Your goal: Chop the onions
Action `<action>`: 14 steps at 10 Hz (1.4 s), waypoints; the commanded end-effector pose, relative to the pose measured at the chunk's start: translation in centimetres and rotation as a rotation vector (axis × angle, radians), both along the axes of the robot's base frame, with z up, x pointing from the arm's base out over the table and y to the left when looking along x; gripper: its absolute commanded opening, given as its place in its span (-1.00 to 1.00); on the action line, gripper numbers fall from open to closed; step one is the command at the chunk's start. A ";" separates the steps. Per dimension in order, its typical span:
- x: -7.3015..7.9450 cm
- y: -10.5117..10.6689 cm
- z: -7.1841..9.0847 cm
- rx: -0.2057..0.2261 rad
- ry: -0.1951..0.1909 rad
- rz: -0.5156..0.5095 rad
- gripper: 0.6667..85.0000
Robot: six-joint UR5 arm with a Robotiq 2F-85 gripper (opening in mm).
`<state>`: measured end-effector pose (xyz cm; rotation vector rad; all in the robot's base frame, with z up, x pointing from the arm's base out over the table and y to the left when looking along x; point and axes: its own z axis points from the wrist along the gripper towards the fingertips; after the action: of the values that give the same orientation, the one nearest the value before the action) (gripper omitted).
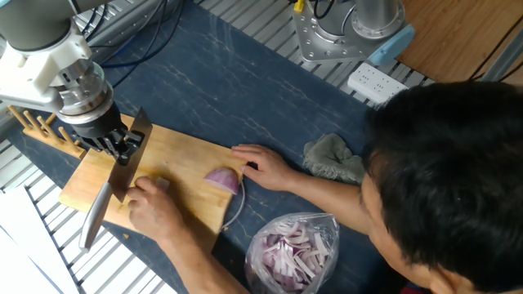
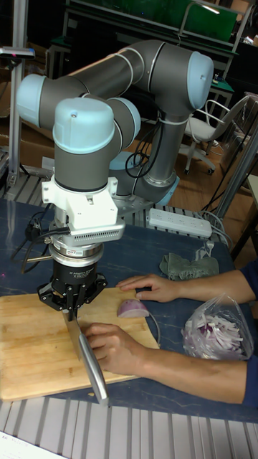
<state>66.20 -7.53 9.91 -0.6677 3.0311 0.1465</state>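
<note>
My gripper (image 1: 121,145) is shut on a knife (image 1: 105,204) whose blade slants down across the left part of the wooden cutting board (image 1: 184,151). A person's hand (image 1: 159,214) lies right beside the blade and covers the small pale onion wedge (image 1: 163,184), of which only a sliver shows. Toward the board's right edge sits the larger purple onion half-dome (image 1: 222,180), with the person's other hand (image 1: 263,166) next to it. The tall fixed view shows the gripper (image 2: 72,300), the knife (image 2: 89,358) and the purple onion (image 2: 132,308).
A clear bag of onion strips (image 1: 294,253) lies right of the board, near the front. A grey cloth (image 1: 333,158) and a white power strip (image 1: 380,82) are farther back. A wooden rack (image 1: 39,126) stands behind the board's left end. The person's head fills the right foreground.
</note>
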 end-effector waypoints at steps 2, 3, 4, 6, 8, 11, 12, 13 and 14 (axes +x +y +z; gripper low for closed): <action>0.1 0.2 0.2 0.013 -0.004 -0.007 -0.99; 0.1 0.1 0.2 0.010 -0.004 -0.007 -0.99; 0.0 0.1 0.2 0.011 -0.004 -0.007 -0.99; 0.0 0.1 0.3 0.013 -0.002 -0.004 -0.99; 0.0 0.0 0.3 0.011 -0.002 -0.004 -0.99; 0.0 -0.1 0.4 0.016 -0.002 -0.003 -0.99; -0.1 -0.2 0.3 0.016 -0.003 -0.001 -0.99; -0.1 -0.4 0.2 0.014 -0.003 0.002 -0.99; -0.2 -0.5 0.1 0.017 -0.003 0.004 -0.99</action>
<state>66.01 -7.95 10.00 -0.6738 3.0299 0.1528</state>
